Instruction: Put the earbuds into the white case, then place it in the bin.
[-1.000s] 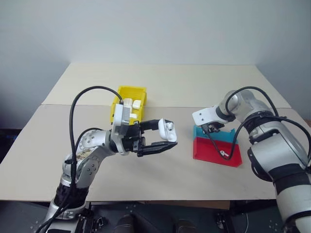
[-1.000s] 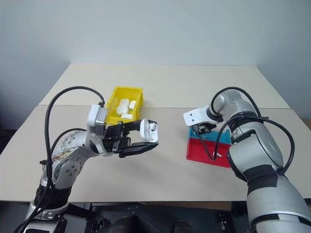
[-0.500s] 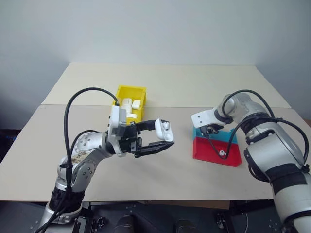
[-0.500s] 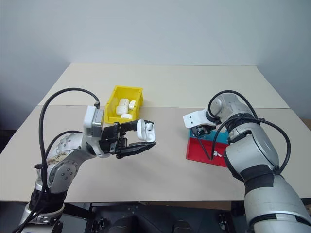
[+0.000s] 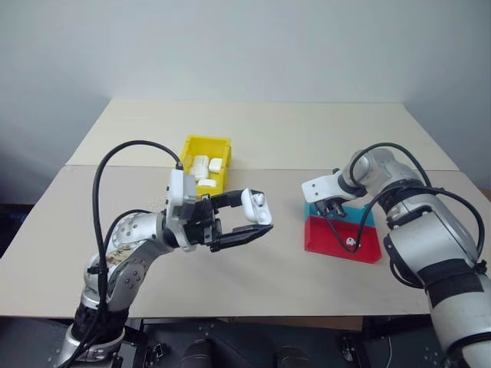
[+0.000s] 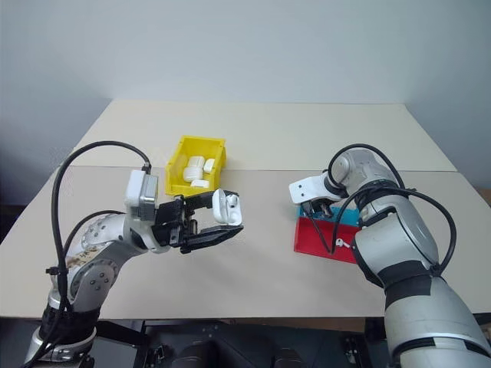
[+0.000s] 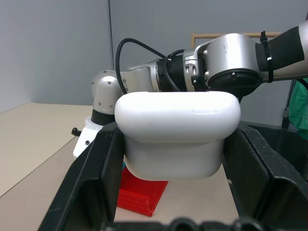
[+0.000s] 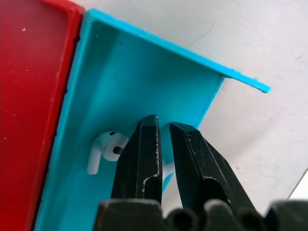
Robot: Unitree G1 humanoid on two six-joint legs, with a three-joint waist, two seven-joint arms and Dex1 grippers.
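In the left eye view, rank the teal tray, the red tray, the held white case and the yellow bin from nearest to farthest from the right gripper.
1. Teal tray: the right gripper reaches into it.
2. Red tray: adjoining the teal tray on the robot's side.
3. White case: mid-table, clamped in the left gripper.
4. Yellow bin: far left, beyond the case.

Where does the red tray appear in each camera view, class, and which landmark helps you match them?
Left eye view: red tray, right of centre.
Right eye view: right of centre.
Left wrist view: low, behind the held white case.
Right wrist view: far left edge.
Shared landmark: teal tray beside it.
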